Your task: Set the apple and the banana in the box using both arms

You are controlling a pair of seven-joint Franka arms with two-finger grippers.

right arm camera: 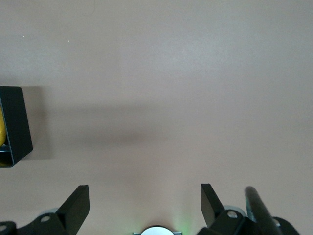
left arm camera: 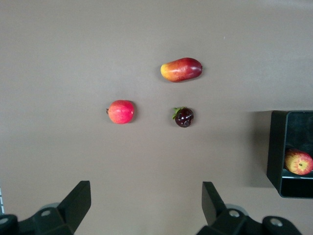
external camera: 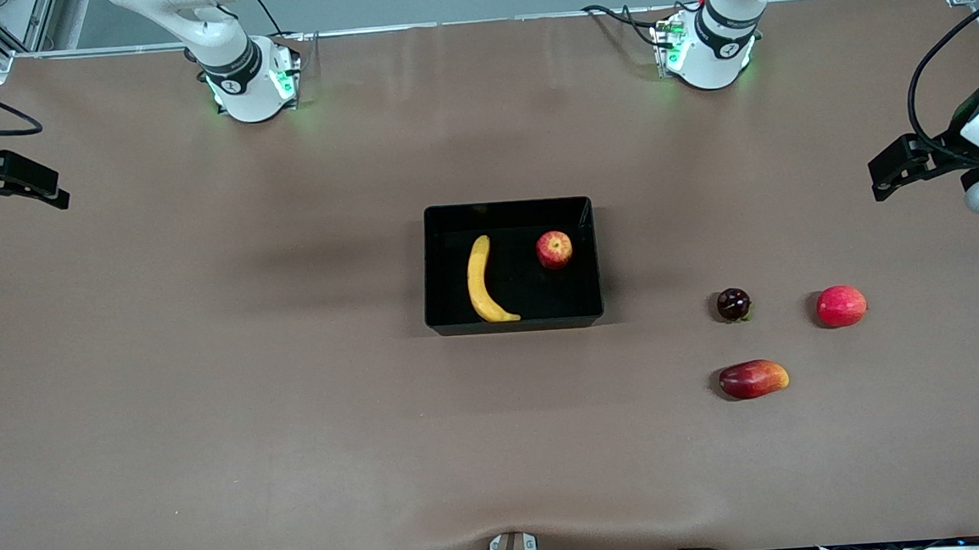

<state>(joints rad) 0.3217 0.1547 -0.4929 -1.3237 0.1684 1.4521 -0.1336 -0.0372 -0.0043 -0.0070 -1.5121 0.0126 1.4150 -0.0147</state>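
left gripper (external camera: 881, 176) is up at the left arm's end of the table, fingers (left arm camera: 76, 200) spread wide, nothing in them. right gripper (external camera: 55, 193) mirrors it at the right arm's end, fingers (right arm camera: 77, 203) also splayed and empty. right arm looks parked, left arm is still moving slowly.

near to far on the table: mango (external camera: 753, 379) closest to the front camera, then the dark fruit (external camera: 733, 304) and the pink fruit (external camera: 841, 305) side by side, all toward the left arm's end and well apart from the box (external camera: 514, 322). none of them is a task item.

box sits mid-table, shallow black tray with glossy walls. banana (external camera: 482, 280) lies inside along the wall at the right arm's end, curved, yellow, darker tip. apple (external camera: 554, 249) is inside too, in the part farther from the camera, toward the left arm's end; small, red with pale yellow streaks. the two are apart, not touching.

judgement: both placements done, task looks complete. next move calls for no grasp; at most the arms hold clear of the box.
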